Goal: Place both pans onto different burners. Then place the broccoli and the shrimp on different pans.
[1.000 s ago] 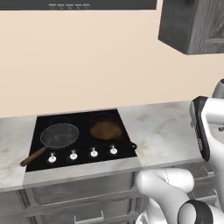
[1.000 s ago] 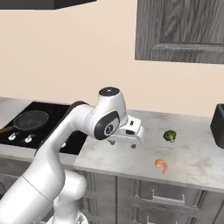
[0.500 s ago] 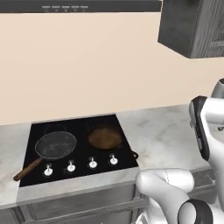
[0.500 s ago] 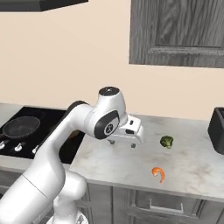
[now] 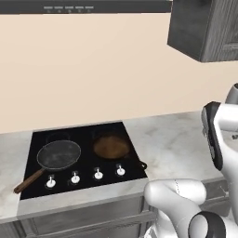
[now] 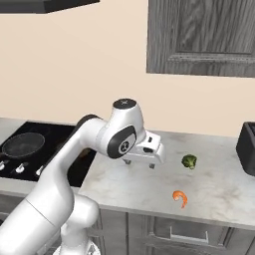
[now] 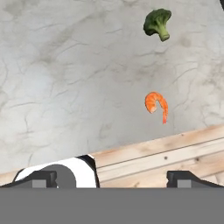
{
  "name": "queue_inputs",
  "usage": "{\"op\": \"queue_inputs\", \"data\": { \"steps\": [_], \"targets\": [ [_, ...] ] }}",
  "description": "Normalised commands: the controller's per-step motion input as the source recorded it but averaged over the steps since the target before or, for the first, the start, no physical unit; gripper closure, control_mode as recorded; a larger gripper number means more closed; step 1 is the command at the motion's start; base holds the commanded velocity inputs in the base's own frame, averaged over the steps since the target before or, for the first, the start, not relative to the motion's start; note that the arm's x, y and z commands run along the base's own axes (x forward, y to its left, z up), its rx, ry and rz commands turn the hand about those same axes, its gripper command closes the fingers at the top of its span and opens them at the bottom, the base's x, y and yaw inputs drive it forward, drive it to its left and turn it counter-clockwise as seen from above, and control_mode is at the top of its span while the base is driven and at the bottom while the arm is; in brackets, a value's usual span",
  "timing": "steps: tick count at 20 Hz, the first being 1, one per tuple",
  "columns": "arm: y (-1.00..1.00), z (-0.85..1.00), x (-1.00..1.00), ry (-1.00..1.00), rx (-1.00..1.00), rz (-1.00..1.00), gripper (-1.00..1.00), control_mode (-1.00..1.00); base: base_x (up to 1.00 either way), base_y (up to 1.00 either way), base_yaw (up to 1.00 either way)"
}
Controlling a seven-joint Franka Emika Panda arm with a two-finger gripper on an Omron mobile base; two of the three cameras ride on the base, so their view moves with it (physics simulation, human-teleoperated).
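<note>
Pans: The dark grey pan [image 5: 58,155] with the wooden handle and the brown pan [image 5: 110,147] each sat on a separate burner of the cooktop [image 5: 83,162], side by side above the knob row, so the first half of the job looked finished.
Food: The broccoli [image 6: 189,161] and the shrimp [image 6: 180,197] lay on the marble surface [image 6: 149,187] to the right of the cooktop, well apart from both pans; the shrimp was nearer the front edge than the broccoli.
Tool: The tool [image 6: 143,158] hung above the surface just right of the cooktop, its jaws spread wide and carrying nothing, apparently ready for a first pick.
Hand camera: It looked down at the broccoli [image 7: 157,22] and the shrimp [image 7: 156,104], both ahead of the spread fingertips [image 7: 183,177], with neither touched.
Judgement: Both foods appeared still to be moved, one to each pan.
</note>
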Motion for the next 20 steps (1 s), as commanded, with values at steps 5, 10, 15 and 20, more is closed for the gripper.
{"op": "queue_inputs", "data": {
  "steps": [5, 10, 15, 20],
  "targets": [
    [-0.22, -0.07, 0.14, -0.01, 0.0, 0.0, -1.0, -1.0, 0.07, -0.06, 0.0],
    [-0.44, -0.42, 0.2, -0.01, 0.0, 0.0, -1.0, -1.0, 0.0, 0.0, 0.0],
    [-0.35, -0.41, 0.16, 0.0, 0.0, 0.0, -1.0, -1.0, 0.0, 0.0, 0.0],
    [-0.33, -0.35, 0.15, 0.0, 0.0, 0.0, -1.0, -1.0, 0.0, 0.0, 0.0]
  ]
}}
